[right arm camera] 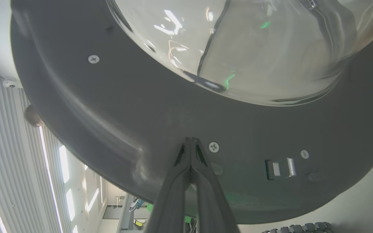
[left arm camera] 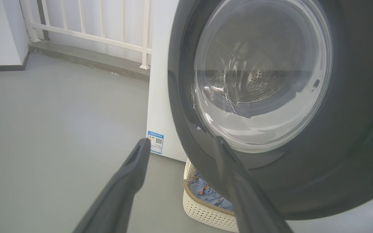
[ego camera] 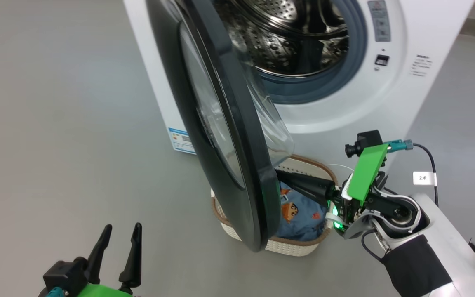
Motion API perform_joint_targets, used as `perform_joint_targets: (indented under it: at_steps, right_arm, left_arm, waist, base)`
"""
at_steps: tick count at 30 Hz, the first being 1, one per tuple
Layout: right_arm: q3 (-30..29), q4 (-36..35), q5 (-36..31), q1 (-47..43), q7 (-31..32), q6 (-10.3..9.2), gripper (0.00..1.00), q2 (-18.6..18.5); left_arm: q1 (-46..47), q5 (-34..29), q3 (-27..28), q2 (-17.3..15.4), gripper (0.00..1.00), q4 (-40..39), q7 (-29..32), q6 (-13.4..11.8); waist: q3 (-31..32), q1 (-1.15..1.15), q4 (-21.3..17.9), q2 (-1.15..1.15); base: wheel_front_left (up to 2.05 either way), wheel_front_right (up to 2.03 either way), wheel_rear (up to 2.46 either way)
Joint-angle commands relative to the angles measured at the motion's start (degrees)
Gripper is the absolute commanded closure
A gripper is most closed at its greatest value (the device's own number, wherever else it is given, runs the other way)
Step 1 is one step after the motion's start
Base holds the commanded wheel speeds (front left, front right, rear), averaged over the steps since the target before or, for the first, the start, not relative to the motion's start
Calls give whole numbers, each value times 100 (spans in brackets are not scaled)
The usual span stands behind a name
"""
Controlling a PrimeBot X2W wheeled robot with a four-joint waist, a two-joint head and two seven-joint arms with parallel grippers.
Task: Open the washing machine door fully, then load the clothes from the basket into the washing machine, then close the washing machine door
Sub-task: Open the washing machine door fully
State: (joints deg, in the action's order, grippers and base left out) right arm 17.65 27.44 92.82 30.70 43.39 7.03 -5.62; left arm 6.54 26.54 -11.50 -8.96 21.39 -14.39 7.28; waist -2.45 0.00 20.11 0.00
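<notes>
Item: washing machine door (ego camera: 245, 165), black ring with a clear glass bowl (ego camera: 276, 132). It stands about half open, edge-on in the head view, hinged at the robot's left of the washing machine (ego camera: 386, 115). Its long axis runs near-vertical, leaning slightly, and its lower rim hangs over the basket (ego camera: 287, 246). Right hand (ego camera: 283, 176): fingers pressed together, holding nothing. It reaches across above the basket from the right, tips against the door's inner face low down, beside a screw (right arm camera: 213, 147) and near the latch slot (right arm camera: 282, 168). This is the nearer arm, and opening the door fully looks to call for a push toward the robot's left. Left hand (ego camera: 123, 226): fingers spread wide and empty, low at the left, facing the door's outer side but apart from it. Clothes (ego camera: 299, 214): blue printed fabric lying in the basket, on the floor (ego camera: 56, 123) just before the machine. Drum (ego camera: 287, 37): exposed, no fabric visible in the part seen. Obstruction: the door covers the basket's left part. Also present: blue label (ego camera: 179, 140) low on the machine front.
</notes>
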Motion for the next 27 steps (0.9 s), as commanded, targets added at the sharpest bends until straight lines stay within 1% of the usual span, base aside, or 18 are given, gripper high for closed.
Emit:
perform_joint_targets:
  at_steps: [1, 15, 21, 27]
  right_arm:
    - [70, -197, 12, -47, 65, 46, 100, 138]
    - [119, -221, 106, -141, 26, 46, 100, 250]
    - [202, -223, 169, -130, -15, 46, 100, 267]
    - [234, -223, 211, -117, -17, 46, 100, 271]
  left_arm:
    - [58, -39, 209, -72, 0, -96, -61, 21]
    - [42, -55, 192, -81, 0, -72, -61, 21]
    - [33, -54, 201, -86, 0, -84, -61, 21]
    - [10, -75, 232, -71, 0, -108, -61, 21]
  waist:
    - [104, 0, 208, 0]
    - [176, 0, 786, 0]
    - [169, 0, 891, 0]
    - [174, 0, 877, 0]
  base:
    - [0, 0, 0]
    - [0, 0, 0]
    - [0, 0, 0]
    - [0, 0, 0]
